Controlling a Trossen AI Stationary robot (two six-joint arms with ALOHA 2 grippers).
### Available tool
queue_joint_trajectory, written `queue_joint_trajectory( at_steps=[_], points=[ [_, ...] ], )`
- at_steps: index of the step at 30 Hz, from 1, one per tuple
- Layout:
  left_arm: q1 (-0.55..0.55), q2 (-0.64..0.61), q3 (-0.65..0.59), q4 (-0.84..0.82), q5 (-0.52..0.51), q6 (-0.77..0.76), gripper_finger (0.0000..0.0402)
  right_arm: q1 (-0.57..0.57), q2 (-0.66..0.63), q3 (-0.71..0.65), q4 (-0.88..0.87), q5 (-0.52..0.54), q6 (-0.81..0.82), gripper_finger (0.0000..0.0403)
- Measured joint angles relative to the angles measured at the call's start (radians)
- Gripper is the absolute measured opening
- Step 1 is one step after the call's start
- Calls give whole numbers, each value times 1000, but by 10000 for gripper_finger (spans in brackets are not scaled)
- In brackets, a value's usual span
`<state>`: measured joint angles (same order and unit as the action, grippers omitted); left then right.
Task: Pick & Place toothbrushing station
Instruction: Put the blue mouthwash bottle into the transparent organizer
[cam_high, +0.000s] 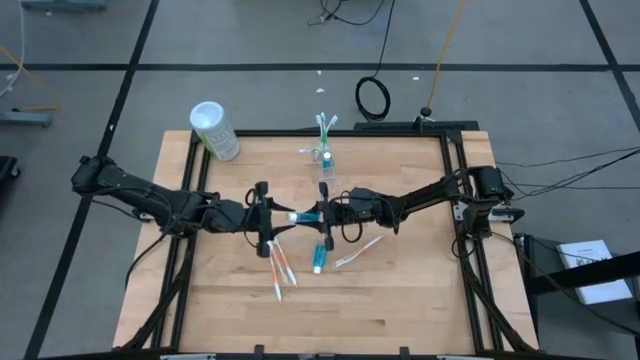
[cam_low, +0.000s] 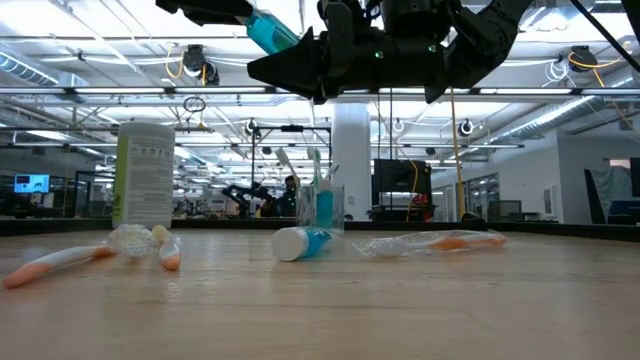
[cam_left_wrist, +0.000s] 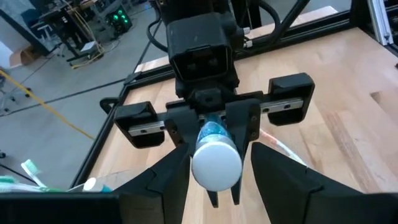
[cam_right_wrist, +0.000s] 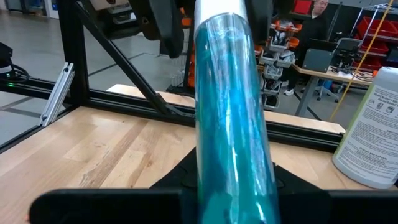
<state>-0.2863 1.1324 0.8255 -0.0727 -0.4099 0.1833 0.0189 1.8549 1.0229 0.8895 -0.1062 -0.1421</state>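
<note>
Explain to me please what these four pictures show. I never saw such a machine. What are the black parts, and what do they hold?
The black parts are two robot arms at a wooden table. One picture looks straight down, one looks level from the tabletop, and two come from cameras on the wrists. In the middle, above the table, the left gripper and the right gripper meet at a blue toothpaste tube, which is held by the right one alone. Behind stands a clear cup with toothbrushes. A second tube, more toothbrushes and a white canister are on the table.
</note>
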Motion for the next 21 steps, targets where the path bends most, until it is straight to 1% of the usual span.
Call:
queue_joint_trajectory(
  at_steps=[11, 14, 18, 19, 21],
  points=[
    [0, 0, 0, -4, -4, 17, 175, 0, 0, 0, 0, 0, 0, 50],
    [0, 0, 0, -4, -7, 17, 155, 0, 0, 0, 0, 0, 0, 50],
    [0, 0, 0, -3, -8, 13, 104, 0, 0, 0, -2, 0, 0, 50],
    [0, 0, 0, -3, -8, 8, 97, 0, 0, 0, -2, -2, 0, 50],
    [0, 0, 0, 0, -8, -6, 97, 0, 0, 0, -2, 0, 0, 50]
  ],
)
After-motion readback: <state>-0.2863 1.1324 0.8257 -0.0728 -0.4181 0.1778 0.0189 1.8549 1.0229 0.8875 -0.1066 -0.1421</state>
